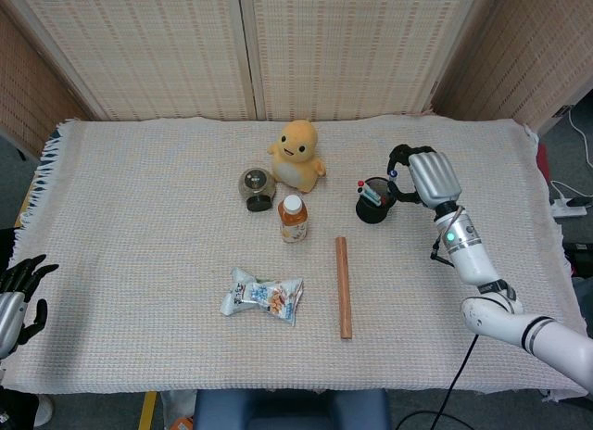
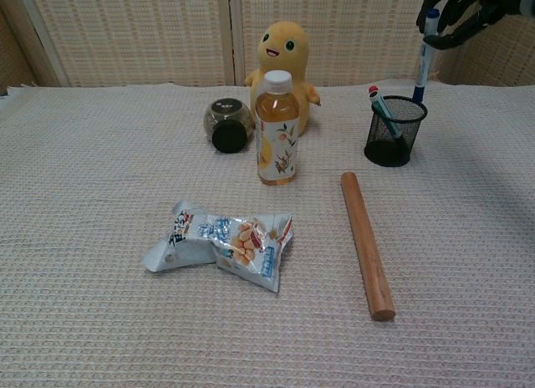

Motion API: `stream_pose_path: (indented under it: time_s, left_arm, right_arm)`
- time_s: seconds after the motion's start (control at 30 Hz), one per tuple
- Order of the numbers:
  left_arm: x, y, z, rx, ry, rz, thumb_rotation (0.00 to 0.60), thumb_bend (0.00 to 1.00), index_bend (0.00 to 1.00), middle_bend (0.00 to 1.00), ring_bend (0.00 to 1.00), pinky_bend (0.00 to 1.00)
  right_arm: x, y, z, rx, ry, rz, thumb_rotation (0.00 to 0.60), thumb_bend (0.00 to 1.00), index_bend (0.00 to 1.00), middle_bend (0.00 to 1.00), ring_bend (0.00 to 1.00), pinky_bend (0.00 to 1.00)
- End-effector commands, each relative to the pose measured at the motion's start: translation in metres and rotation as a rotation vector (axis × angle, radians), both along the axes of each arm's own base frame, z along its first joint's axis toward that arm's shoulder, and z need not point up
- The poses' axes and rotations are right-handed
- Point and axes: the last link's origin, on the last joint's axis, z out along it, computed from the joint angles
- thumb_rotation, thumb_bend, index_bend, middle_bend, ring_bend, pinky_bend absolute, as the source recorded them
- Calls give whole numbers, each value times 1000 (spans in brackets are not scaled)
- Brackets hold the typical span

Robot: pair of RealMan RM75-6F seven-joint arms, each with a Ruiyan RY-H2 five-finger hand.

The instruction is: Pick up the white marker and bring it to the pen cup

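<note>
Right hand (image 2: 458,13), marker (image 2: 424,58), seemingly above cup (image 2: 394,131)

Right hand (image 2: 458,13) cut by chest view's top edge; left hand (image 1: 18,291) half off head view's left edge.

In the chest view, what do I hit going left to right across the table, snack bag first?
snack bag → dark jar → juice bottle → wooden stick → pen cup → white marker held by the right hand. The plush toy overlaps the bottle, so I leave it out.
</note>
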Motion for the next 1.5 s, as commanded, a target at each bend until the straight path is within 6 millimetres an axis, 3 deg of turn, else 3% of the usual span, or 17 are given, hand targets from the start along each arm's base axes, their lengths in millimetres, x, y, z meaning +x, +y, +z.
stream_pose_path:
  time_s: [0.03, 0.17, 0.4, 0.57, 0.9, 1.0, 1.13, 1.2, 1.37, 1.5]
  left_arm:
    - [-1, 1, 0, -3, 0, 5, 600, 635, 183, 40, 0, 74]
    - [-2, 2, -2, -8, 1, 7, 600, 635, 183, 40, 0, 74]
    - [-2, 2, -3, -10, 6, 9, 600, 635, 182, 40, 0, 74]
    - [-2, 2, -3, -12, 7, 11, 600, 634, 183, 40, 0, 74]
    - [-2, 2, -2, -9, 5, 10, 600, 634, 182, 40, 0, 74]
    - [-2, 2, -3, -14, 6, 6, 600, 635, 183, 40, 0, 74]
    - [-1, 2, -5, -21, 4, 2, 600, 635, 183, 40, 0, 74]
    - [-1, 2, -5, -23, 1, 0, 600, 635, 183, 40, 0, 74]
    - [1, 2, -5, -22, -4, -5, 600, 634, 182, 40, 0, 74]
    - [2, 2, -4, -15, -6, -13, 600, 635, 183, 40, 0, 74]
  right_arm:
    - [-2, -5, -16, 31, 20, -8, 600, 332, 661, 311, 389, 308]
    - [-9, -7, -24, 47, 46, -22, 600, 332, 630, 312, 377, 304]
    - [-10, -6, -23, 48, 51, -27, 600, 323, 414, 258, 250, 178]
    - [-6, -4, -17, 25, 37, -23, 600, 207, 243, 186, 173, 96]
    - [-1, 8, -8, 7, 28, 10, 600, 183, 212, 183, 166, 81]
    - [-4, 35, 3, -41, 71, 62, 600, 182, 225, 183, 182, 82]
    - [-26, 93, 26, -160, 159, 95, 600, 184, 421, 226, 274, 171]
    - [-40, 125, 34, -199, 151, 82, 600, 185, 456, 240, 297, 196]
    - [-104, 202, 45, -218, 144, -18, 600, 185, 491, 258, 320, 222]
    - [-145, 235, 41, -192, 123, -139, 600, 186, 499, 258, 314, 222]
